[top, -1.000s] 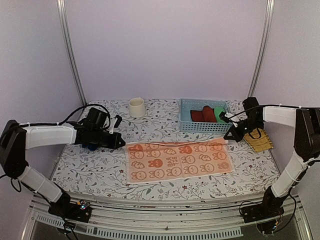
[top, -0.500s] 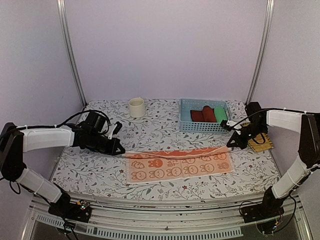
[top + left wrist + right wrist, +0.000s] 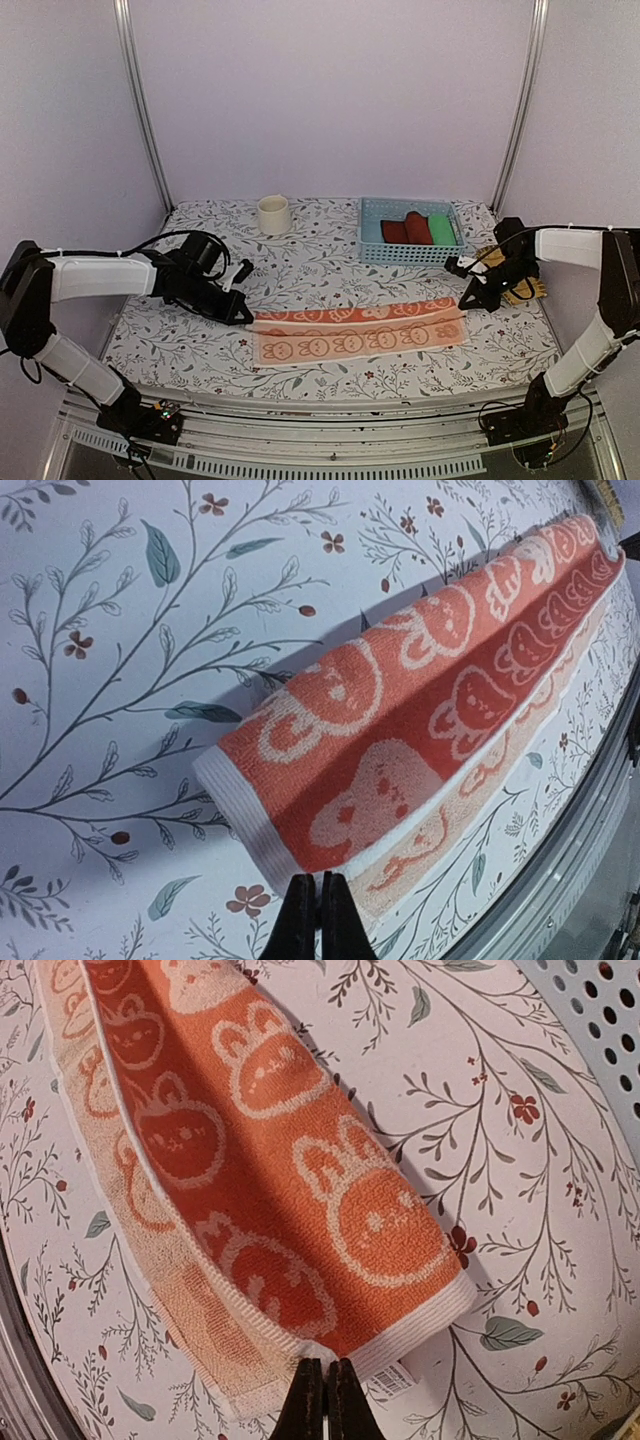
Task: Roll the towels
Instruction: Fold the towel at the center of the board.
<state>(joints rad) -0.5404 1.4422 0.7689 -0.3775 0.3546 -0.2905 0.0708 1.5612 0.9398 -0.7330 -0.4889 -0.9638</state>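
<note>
The orange towel [image 3: 360, 330] with white rabbit shapes lies folded lengthwise into a long strip across the table's middle, the top layer a little short of the near edge. My left gripper [image 3: 243, 318] is shut on the top layer's corner at the strip's left end; it shows at the tips in the left wrist view [image 3: 320, 885], with the towel [image 3: 400, 740] just beyond. My right gripper [image 3: 466, 300] is shut on the top layer's corner at the right end [image 3: 325, 1370], where the towel [image 3: 300, 1200] shows a barcode tag. The blue towel is not in view.
A light blue basket [image 3: 410, 255] at the back right holds red rolls [image 3: 405, 228] and a green roll [image 3: 442, 228]. A cream cup [image 3: 273, 214] stands at the back left. A yellow-brown mat [image 3: 522, 287] lies behind my right gripper.
Both grippers have pulled the towel's far edge toward the near side, folding the flat towel over itself into a narrow strip.
</note>
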